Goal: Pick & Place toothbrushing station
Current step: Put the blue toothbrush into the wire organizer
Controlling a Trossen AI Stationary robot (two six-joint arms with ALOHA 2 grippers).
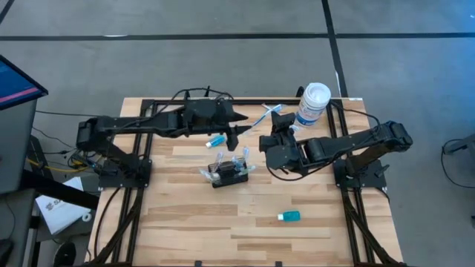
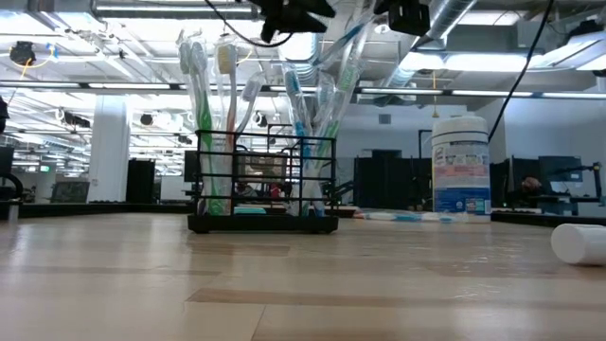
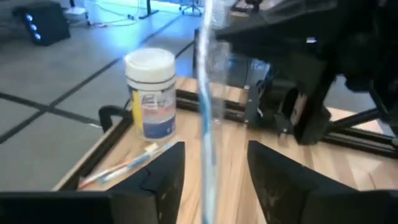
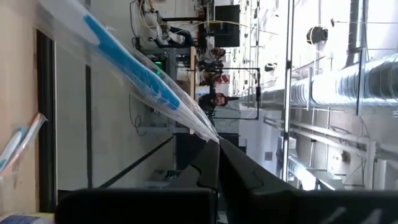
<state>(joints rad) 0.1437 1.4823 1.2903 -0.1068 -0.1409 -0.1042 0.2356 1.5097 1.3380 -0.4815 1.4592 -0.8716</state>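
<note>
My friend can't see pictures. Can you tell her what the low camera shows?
A small black wire-mesh holder full of upright toothbrushes stands on a pale wooden table. A white round canister stands farther right, with an office room behind.

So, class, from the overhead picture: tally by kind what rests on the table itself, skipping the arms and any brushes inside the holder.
Wire-mesh holder: 1
White canister: 1
Small teal tubes: 2
Toothbrushes lying by the canister: 2
Total: 6
</note>
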